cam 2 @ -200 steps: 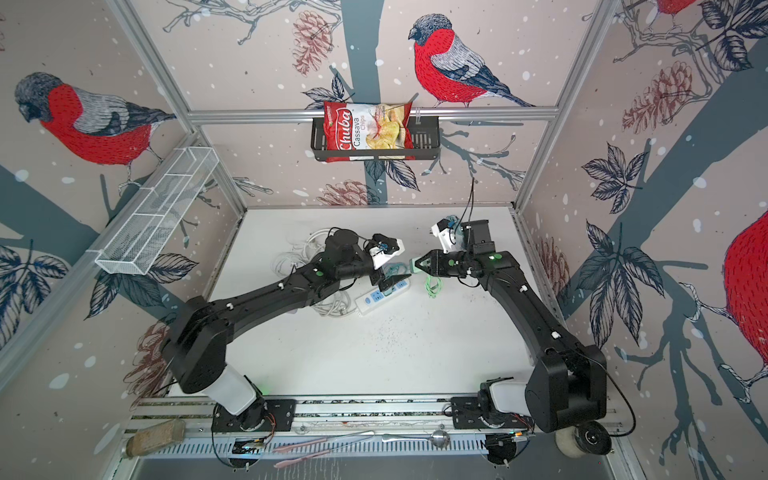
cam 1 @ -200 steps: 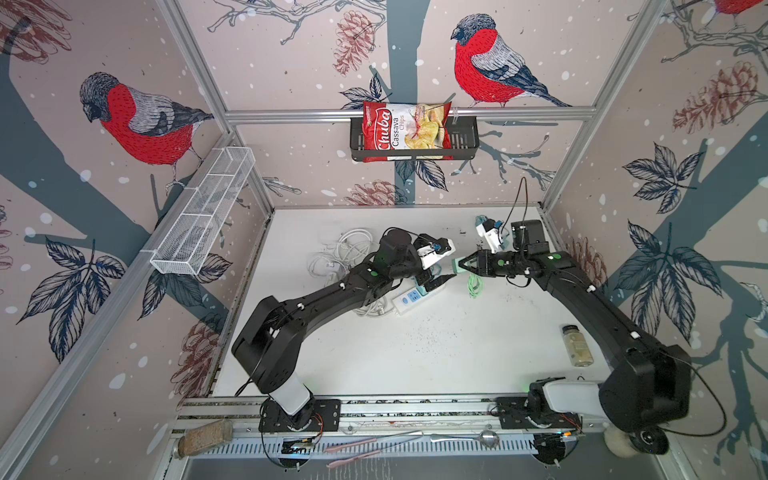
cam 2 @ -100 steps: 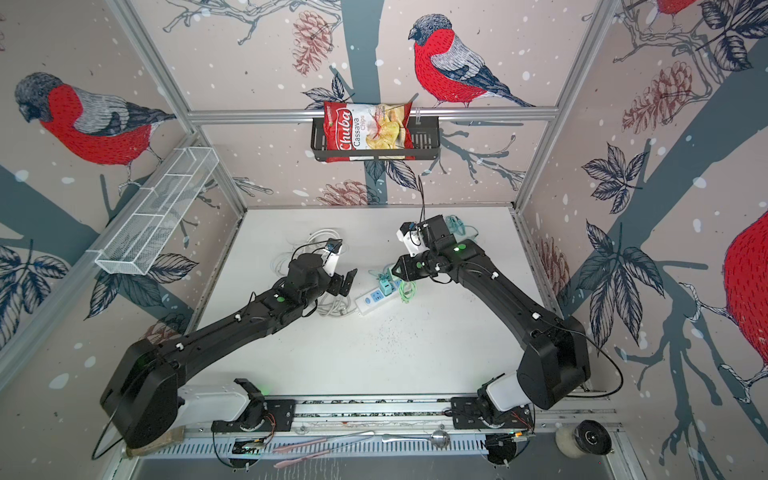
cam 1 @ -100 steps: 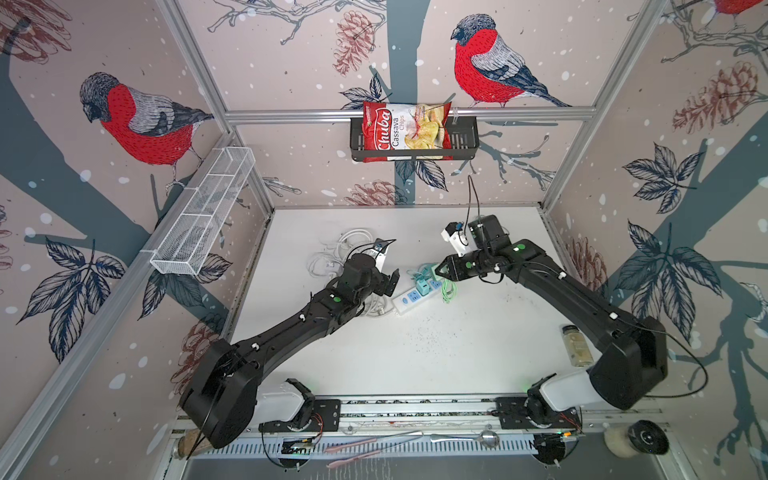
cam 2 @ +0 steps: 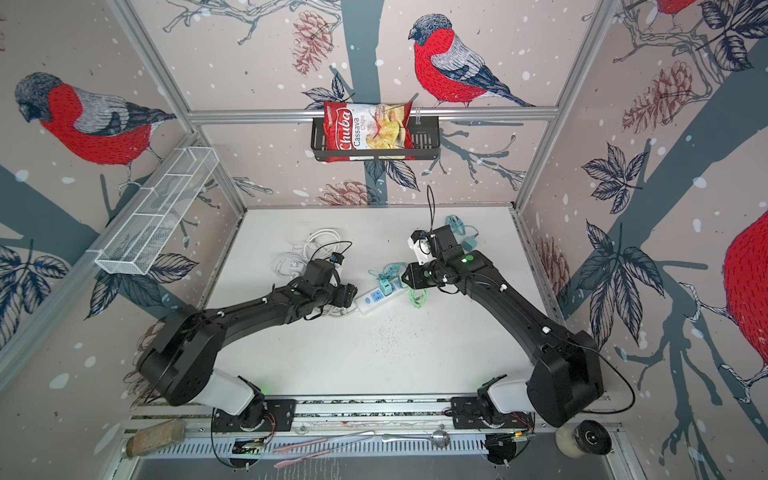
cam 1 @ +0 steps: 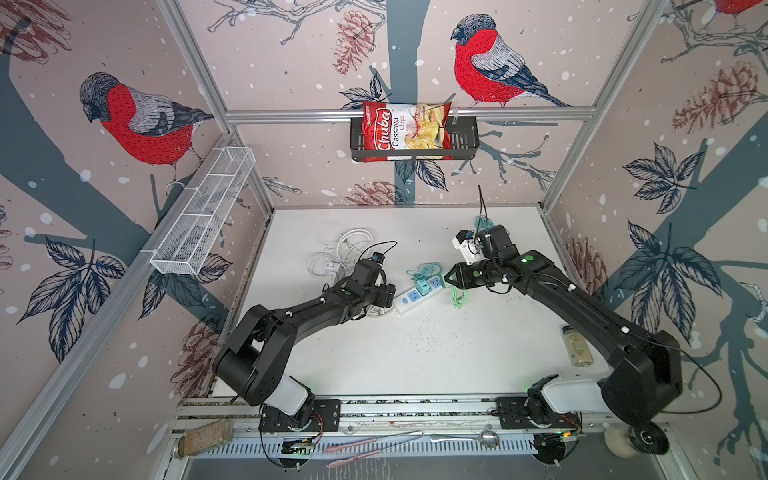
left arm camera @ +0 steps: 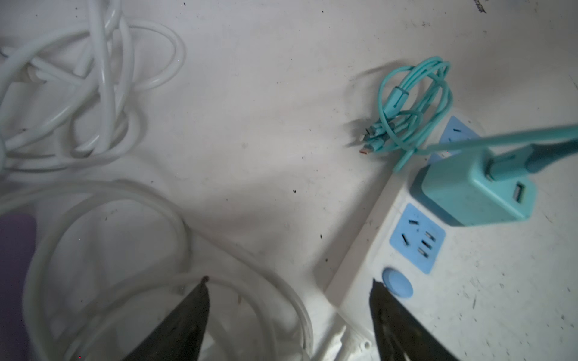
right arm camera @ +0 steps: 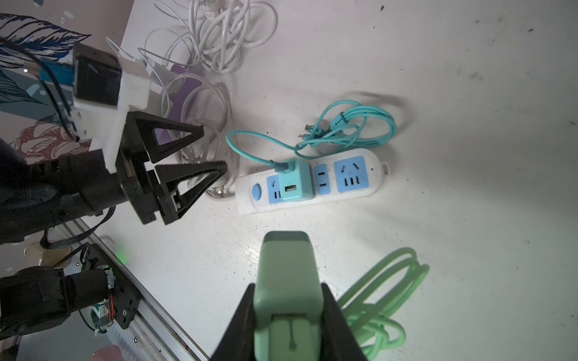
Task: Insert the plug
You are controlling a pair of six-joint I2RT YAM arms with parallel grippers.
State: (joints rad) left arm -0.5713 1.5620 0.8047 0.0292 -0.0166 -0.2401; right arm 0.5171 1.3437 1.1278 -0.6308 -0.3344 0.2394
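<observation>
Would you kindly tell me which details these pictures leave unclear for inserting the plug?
- Green charger prongs: face away from the right wrist camera; in a top view the right gripper hides them.
- Power strip socket beneath the teal charger: covered in every view.
- Purple item: mostly buried under white cables, right wrist view; unidentifiable.
- Left gripper: fingers cut off by the left wrist view's edge.

Pwr strip [left arm camera: 378,250]: switch end just ahead of L gripper [left arm camera: 289,281] fingertips [left arm camera: 387,318]; cord loops [left arm camera: 184,237] btwn & under them. Adapter [left arm camera: 475,193] on strip, further ahead. Plug [right arm camera: 287,275] btwn R gripper [right arm camera: 287,290] fingers [right arm camera: 336,331]; strip ahead of them, apart; cable coil [right arm camera: 419,268] beside them.
</observation>
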